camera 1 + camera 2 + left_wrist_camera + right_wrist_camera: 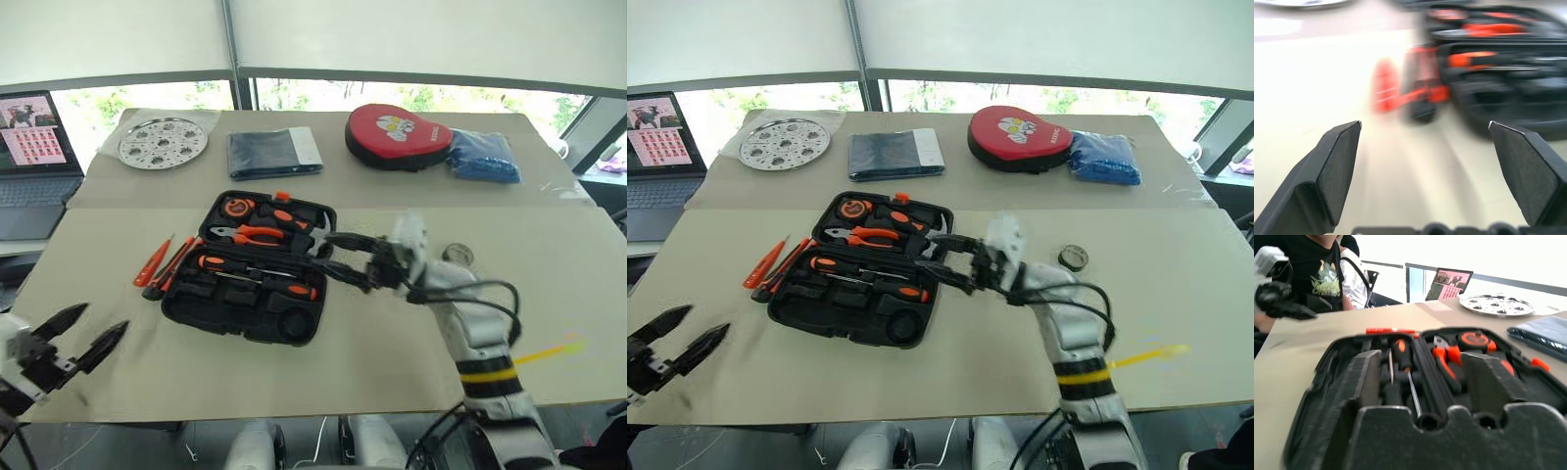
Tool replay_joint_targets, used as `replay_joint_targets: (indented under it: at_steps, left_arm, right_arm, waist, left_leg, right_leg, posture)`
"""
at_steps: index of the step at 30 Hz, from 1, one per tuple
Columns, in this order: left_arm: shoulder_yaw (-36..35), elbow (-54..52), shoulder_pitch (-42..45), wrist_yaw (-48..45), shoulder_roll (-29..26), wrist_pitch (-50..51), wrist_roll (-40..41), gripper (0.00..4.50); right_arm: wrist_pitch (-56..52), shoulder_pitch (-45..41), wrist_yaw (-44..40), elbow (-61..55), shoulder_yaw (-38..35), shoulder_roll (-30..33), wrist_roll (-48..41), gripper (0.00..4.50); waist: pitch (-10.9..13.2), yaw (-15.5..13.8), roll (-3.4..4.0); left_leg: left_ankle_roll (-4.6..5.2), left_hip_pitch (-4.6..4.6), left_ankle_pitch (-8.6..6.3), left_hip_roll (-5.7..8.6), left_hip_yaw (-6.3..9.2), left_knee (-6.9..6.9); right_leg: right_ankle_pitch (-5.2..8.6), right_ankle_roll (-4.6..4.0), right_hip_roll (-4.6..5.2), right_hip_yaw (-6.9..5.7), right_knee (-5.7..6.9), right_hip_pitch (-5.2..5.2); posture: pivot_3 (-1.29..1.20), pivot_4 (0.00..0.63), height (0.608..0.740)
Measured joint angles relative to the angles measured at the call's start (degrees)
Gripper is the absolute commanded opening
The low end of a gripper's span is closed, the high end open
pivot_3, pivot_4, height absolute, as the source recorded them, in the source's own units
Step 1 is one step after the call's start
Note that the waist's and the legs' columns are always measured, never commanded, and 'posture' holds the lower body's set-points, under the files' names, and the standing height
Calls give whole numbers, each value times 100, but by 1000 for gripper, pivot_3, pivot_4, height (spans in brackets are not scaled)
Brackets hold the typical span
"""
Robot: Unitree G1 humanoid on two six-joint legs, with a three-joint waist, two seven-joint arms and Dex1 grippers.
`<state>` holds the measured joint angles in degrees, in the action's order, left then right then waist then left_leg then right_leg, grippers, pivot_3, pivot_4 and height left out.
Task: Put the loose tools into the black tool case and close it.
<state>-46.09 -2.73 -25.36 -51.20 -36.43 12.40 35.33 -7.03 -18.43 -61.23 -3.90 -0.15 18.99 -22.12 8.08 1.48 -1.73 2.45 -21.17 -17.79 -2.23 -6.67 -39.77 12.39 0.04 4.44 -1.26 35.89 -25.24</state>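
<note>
Bare table (323, 377) before open tool case (186, 308), loose screwdrivers (162, 262) crowding its left edge

Probably an office or lab: a paper-covered table (392, 372) by large windows (411, 39), a laptop (34, 157) alongside.
</note>
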Motion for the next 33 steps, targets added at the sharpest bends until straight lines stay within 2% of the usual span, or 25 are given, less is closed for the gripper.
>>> replay_joint_targets:
  at_steps: [1, 3, 8, 10, 13, 14, 18, 22, 26, 29, 33]
  left_arm:
    - [-61, 60, -82, 112, -1, 33, -38, 4500]
    - [-157, 138, -181, 360, 0, 190, -84, 4500]
    - [-242, 197, -361, 1078, -154, 1578, -9, 4500]
    - [-244, 98, -46, 1180, -414, 2055, 221, 4500]
    - [-117, -73, 619, 1195, -1111, 2806, 544, 4500]
    - [81, -104, 960, 1245, -1486, 3096, 551, 4500]
    - [972, 57, 2339, 1686, -2153, 3782, 366, 4500]
    - [2386, 952, 4030, 1888, -2148, 3996, -187, 4500]
    - [3429, 2074, 5062, 1587, -1962, 3827, -749, 4500]
    - [3928, 2841, 5612, 1341, -1789, 3578, -1140, 4500]
    - [4257, 3628, 6177, 1173, -1536, 3141, -1583, 4500]
  right_arm:
    - [118, 88, -32, -27, -119, 57, -85, 4481]
    - [405, 334, -225, -177, -305, 118, -306, 4481]
    - [640, 1237, -346, -566, -886, 406, -802, 4481]
    - [634, 1247, -201, -853, -912, 396, -915, 4481]
    - [528, 1205, -11, -1452, -899, 465, -1112, 4481]
    - [434, 1141, 51, -1640, -844, 540, -1171, 4481]
    - [165, 967, 266, -1991, -660, 648, -1293, 4481]
    - [4, 776, 493, -2032, -476, 695, -1280, 4481]
    - [-61, 668, 637, -2026, -373, 715, -1254, 4481]
    - [-59, 639, 650, -2015, -312, 723, -1232, 4481]
    - [38, 840, 606, -1955, -318, 743, -1227, 4481]
  waist:
    - [1, -4, 1]
    - [0, -38, 0]
    - [2, -107, -5]
    - [3, -133, -5]
    - [3, -162, -7]
    - [5, -171, -5]
    - [5, -182, -4]
    - [6, -145, -5]
    - [8, -108, -10]
    - [10, -94, -16]
    - [9, -130, -19]
  left_leg:
    - [12, 3, -7, 1, 0, 0]
    - [15, 12, -8, -2, 3, -2]
    - [14, 15, -7, -4, 6, -6]
    - [-2, 16, 4, -6, 11, -7]
    - [-20, 20, 18, -16, 12, -6]
    - [-25, 19, 21, -15, 14, -4]
    - [-23, 22, 28, -12, 9, -2]
    - [-70, 19, 57, 18, 5, 2]
    - [-69, 1, 58, 22, 2, 0]
    - [-65, -2, 56, 25, 3, -2]
    - [-54, -4, 51, 31, 2, -6]
  right_leg:
    - [0, 0, 2, 1, 2, 2]
    - [0, 0, -1, -2, 8, 10]
    - [1, -1, 0, -2, 17, 14]
    - [-5, -11, -1, -5, 22, 11]
    - [-16, -28, -8, -11, 25, 14]
    - [-17, -30, -9, -16, 23, 12]
    - [-20, -34, -16, -11, 27, 11]
    - [-21, -34, -20, -10, 31, 5]
    - [-16, -27, -24, -14, 22, -5]
    - [-12, -20, -23, -13, 19, -2]
    - [-6, -8, -16, -12, 18, 2]
  posture:
    - [0, 150, 740]
    - [0, 150, 740]
    - [0, 150, 740]
    - [0, 150, 740]
    - [0, 150, 740]
    - [0, 150, 740]
    - [0, 150, 740]
    - [0, 150, 740]
    - [0, 150, 740]
    - [0, 150, 740]
    - [0, 150, 740]
